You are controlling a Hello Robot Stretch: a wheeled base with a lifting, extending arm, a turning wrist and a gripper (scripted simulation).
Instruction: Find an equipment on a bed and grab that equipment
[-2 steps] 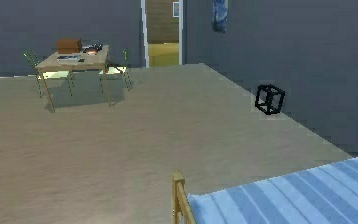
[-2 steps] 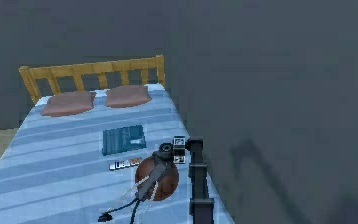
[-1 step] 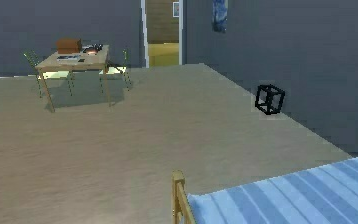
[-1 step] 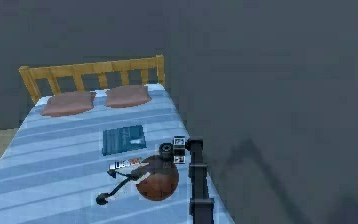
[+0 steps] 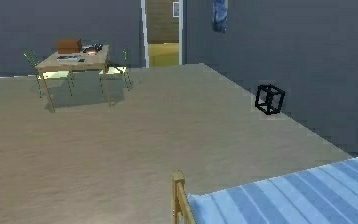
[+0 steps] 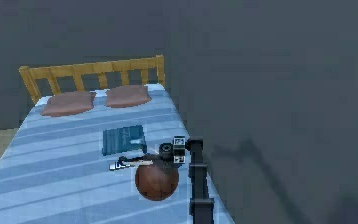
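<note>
**Ball on bed, gripper just above it in the picture**

Arm side view: you are alongside the bed (image 6: pixel 57 160), which has a blue striped cover and a yellow wooden headboard (image 6: pixel 92 73) against a dark wall. 2 reddish-brown pillows (image 6: pixel 97 100) lie side by side below the headboard. A blue book (image 6: pixel 124 140) lies mid-mattress, with a small pale item (image 6: pixel 117 165) just below it.

The task's thing, a round orange-brown basketball (image 6: pixel 157 182), rests on the cover near the bed's right edge. The arm (image 6: pixel 199 195) rises from the bottom edge just to the ball's right. The gripper (image 6: pixel 165 152) sits directly above the ball in the picture, with bedding behind it. You cannot tell whether it holds anything, or whether it touches the ball.

Forward view: the bed's corner post (image 5: pixel 178 195) is at the bottom. Across the bare floor stands a table (image 5: pixel 72 62) with 2 chairs, and a lit doorway (image 5: pixel 162 30) lies beyond. A black wire-frame cube (image 5: pixel 270 98) sits by the right wall.
</note>
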